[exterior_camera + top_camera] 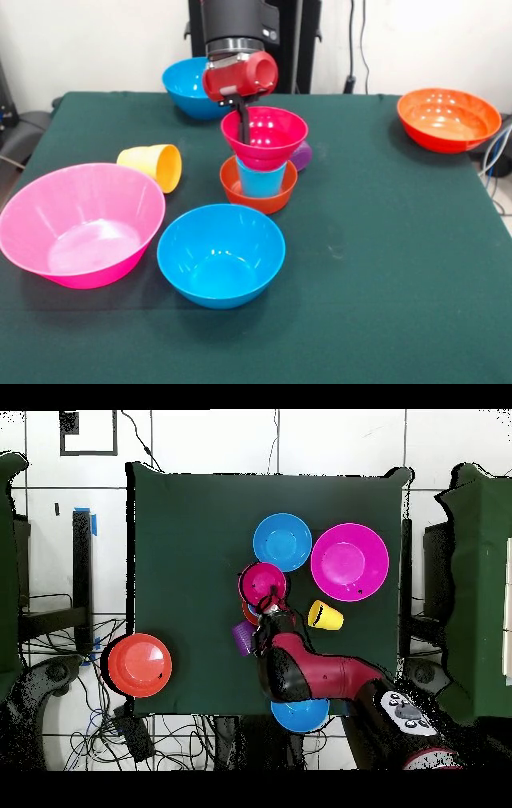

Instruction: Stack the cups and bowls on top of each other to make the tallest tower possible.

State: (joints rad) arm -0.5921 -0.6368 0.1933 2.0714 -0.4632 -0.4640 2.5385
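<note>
**Pincer at the rim of the magenta bowl near the tower**

In the front view, my pincer (242,120) comes down over the far rim of the small magenta bowl (268,134); one dark finger reaches inside the bowl, and it seems to pinch the rim. This bowl hangs in the air near the light blue cup (261,180), which stands in the small orange-red bowl (258,196). The purple cup (302,156) is just behind the tower. The yellow cup (154,166) lies on its side beside the big pink bowl (80,222) on the green worktop (384,256).

In the overhead view, the pincer (267,603) meets the magenta bowl (262,583) at its edge. The wide orange bowl (139,665) stays well apart.
</note>
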